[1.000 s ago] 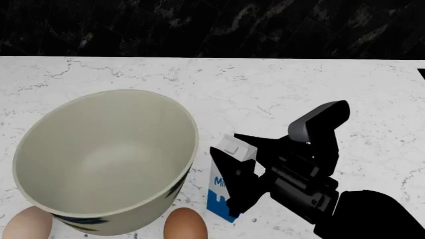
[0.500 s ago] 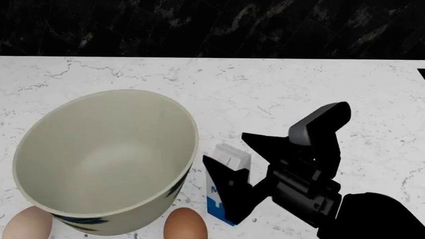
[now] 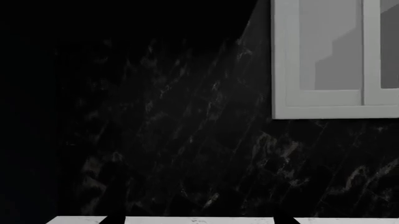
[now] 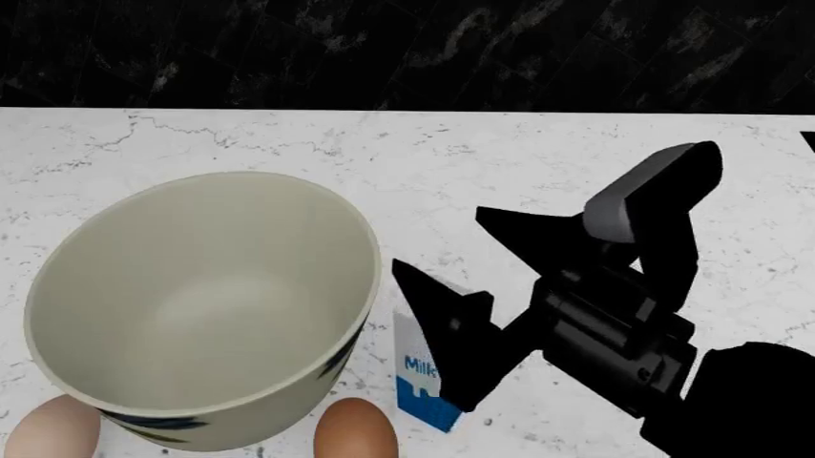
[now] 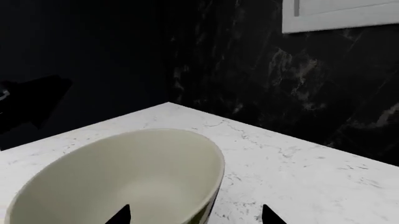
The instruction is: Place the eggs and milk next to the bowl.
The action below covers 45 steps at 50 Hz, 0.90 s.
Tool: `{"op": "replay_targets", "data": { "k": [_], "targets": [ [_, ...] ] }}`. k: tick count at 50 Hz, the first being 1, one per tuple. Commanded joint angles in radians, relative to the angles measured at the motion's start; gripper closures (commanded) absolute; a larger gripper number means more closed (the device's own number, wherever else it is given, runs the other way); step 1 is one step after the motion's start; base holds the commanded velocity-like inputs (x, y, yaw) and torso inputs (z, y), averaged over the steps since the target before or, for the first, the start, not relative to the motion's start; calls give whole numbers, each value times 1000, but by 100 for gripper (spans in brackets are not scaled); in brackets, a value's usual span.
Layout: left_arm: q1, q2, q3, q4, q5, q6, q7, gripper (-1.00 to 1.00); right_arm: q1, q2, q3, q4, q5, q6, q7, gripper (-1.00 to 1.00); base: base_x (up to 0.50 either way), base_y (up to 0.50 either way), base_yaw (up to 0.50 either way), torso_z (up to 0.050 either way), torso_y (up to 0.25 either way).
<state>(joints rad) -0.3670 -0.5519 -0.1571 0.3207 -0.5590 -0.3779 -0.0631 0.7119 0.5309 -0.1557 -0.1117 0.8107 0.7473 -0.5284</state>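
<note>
Upright milk (image 4: 417, 374), eggs (image 4: 353, 431) beside bowl (image 4: 191, 305)

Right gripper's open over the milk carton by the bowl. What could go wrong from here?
1. One of the right gripper's fingers overlaps the milk carton in the head view; moving sideways could tip it.
2. The carton stands close to the bowl, so a nudge may knock it against the bowl.
3. The orange-brown egg lies just in front and could roll if bumped.
</note>
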Motion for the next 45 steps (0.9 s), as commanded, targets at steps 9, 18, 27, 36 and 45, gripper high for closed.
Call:
{"op": "replay_targets", "data": {
  "k": [9,18,27,36,45],
  "targets": [
    [-7,-19,-21,25,-27,-20,-7,-100,7,130,172,-245,188,173,158,-100,0,0,0,0,0],
    [-4,-31,-40,32,-39,-25,-9,-100,14,186,265,-313,277,233,237,-100,0,0,0,0,0],
    [3,-55,-68,41,-51,-31,-8,-100,16,262,397,-373,380,302,366,-100,0,0,0,0,0],
    [13,-83,-115,66,-76,-41,-13,-100,2,318,509,-374,431,327,445,-100,0,0,0,0,0],
    [30,-106,-161,75,-89,-37,-9,-100,40,347,528,-348,421,331,488,-100,0,0,0,0,0]
  ]
}}
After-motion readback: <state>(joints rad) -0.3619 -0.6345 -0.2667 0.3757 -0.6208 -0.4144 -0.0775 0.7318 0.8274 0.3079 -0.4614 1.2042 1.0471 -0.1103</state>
